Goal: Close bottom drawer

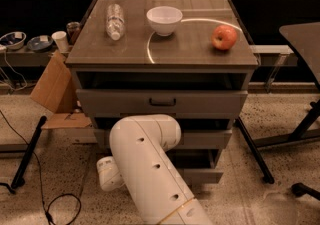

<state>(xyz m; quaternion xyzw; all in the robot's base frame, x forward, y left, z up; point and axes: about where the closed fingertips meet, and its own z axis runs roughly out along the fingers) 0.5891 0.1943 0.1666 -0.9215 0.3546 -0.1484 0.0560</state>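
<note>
On the cabinet (200, 49) sit bowl (164, 19) and apple (224, 37); pincer partly visible beside arm (150, 164).

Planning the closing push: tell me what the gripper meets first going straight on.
Probably the bottom drawer, though the gripper is only partly visible beside the white arm, low before the cabinet; its heading is uncertain.

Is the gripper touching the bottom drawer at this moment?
Cannot tell. In the camera view the white arm covers the left front of the bottom drawer, and the gripper is only partly visible, just left of that arm.
</note>
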